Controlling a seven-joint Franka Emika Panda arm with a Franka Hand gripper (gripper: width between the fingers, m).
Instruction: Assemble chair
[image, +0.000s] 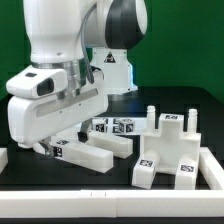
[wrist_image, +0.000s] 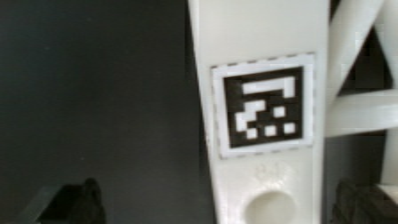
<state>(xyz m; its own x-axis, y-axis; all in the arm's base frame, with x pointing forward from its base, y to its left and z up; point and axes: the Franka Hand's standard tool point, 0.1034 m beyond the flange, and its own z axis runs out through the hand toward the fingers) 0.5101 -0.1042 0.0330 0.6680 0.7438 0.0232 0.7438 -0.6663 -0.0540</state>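
Note:
A long white bar (image: 88, 151) with marker tags lies on the black table in front of the arm. In the wrist view the bar (wrist_image: 263, 60) runs between my fingers, showing one tag and a round hole near my jaws. My gripper (wrist_image: 221, 204) is open and straddles the bar; the dark fingertips (wrist_image: 71, 202) stand apart from its sides. In the exterior view my gripper (image: 50, 146) is low over the bar's left end. A large white seat piece (image: 166, 150) with upright pegs sits at the exterior view's right.
Several small white tagged parts (image: 112, 127) lie behind the bar near the robot base. A white rail (image: 208, 168) runs along the table's right side past the seat piece. Another white edge (image: 4, 160) shows at the far left.

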